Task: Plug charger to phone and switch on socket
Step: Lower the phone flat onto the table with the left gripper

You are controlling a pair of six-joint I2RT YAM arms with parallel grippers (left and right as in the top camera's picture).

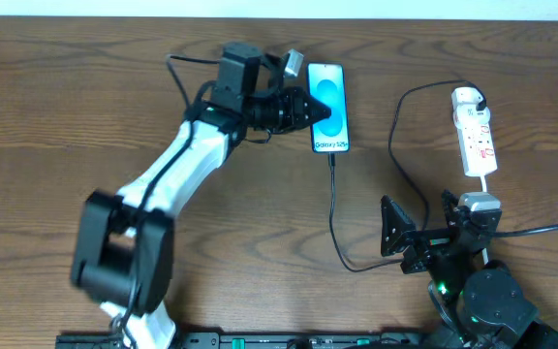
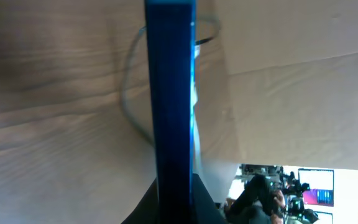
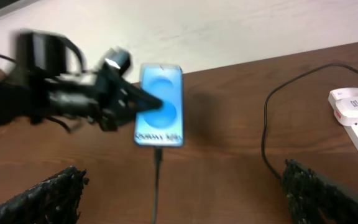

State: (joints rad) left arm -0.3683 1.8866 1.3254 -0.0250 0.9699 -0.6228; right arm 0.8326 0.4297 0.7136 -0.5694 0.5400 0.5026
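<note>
Nearest, at 5 o'clock, the right gripper (image 1: 422,218) hangs over the worktop (image 1: 85,97) with its jaws spread wide, gripping nothing. The black charger (image 1: 334,208) cable sweeps right across in front of it. It curls just beside the gripper's left finger, then one leg runs up toward 12 and the other loops up toward 2 o'clock. That loop lies between the gripper and everything beyond.

From 7 o'clock the white left arm (image 1: 177,165) slants across the middle of the worktop. It leaves the cable uncovered.

Further out at 12 o'clock lies the phone (image 1: 335,89), screen glowing cyan, and the charger's tip meets its near end. The left gripper (image 1: 316,110) comes in from the phone's 9 o'clock side and is clenched on it. The wrist view shows the phone's blue edge pinched between dark fingers.

Out at 2 o'clock sits the socket (image 1: 479,145), well apart from the phone, with the white adapter (image 1: 467,97) seated at its far end. Its thick white cord (image 1: 550,229) trails off toward 5 o'clock. Whether the switch is on, I cannot tell.
</note>
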